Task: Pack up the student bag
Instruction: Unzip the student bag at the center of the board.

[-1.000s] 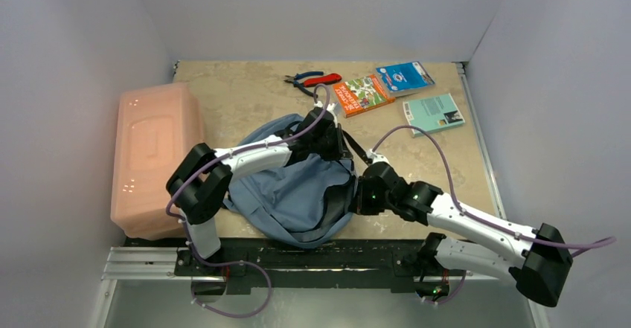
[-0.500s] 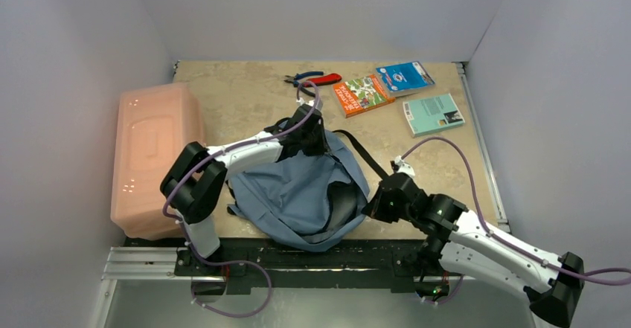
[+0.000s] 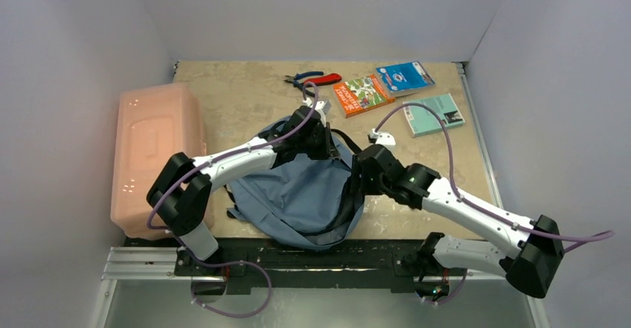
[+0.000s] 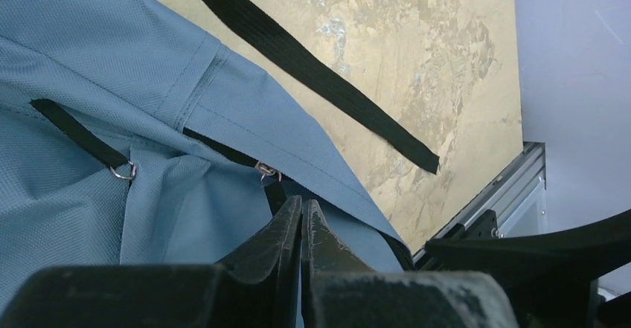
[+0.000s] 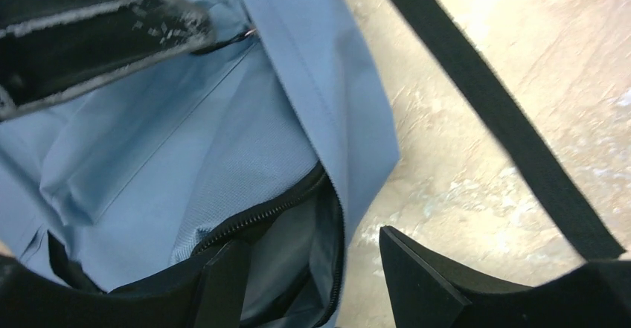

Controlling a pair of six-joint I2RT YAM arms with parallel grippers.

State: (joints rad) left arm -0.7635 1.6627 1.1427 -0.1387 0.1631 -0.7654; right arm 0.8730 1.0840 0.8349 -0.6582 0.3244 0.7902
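The student bag (image 3: 298,190) is a soft grey-blue backpack lying in the middle of the table, its dark zip mouth open toward the right. My left gripper (image 3: 324,140) sits at the bag's far edge. In the left wrist view it (image 4: 301,207) is shut, pinching a short black tab below a metal ring on the bag (image 4: 111,82). My right gripper (image 3: 359,170) is at the bag's right rim. In the right wrist view it (image 5: 309,257) is open, straddling the zip edge of the bag (image 5: 223,134). A long black strap (image 5: 491,105) trails over the table.
A translucent pink box (image 3: 152,157) stands at the left. Along the back lie red-and-blue pliers (image 3: 312,80), an orange book (image 3: 362,94), a blue packet (image 3: 404,76) and a teal booklet (image 3: 434,114). A metal rail (image 3: 141,257) runs along the near edge.
My right gripper has opened. It drew back to the right, then came in again higher on the bag's right rim. The left gripper stays shut at the bag's far edge.
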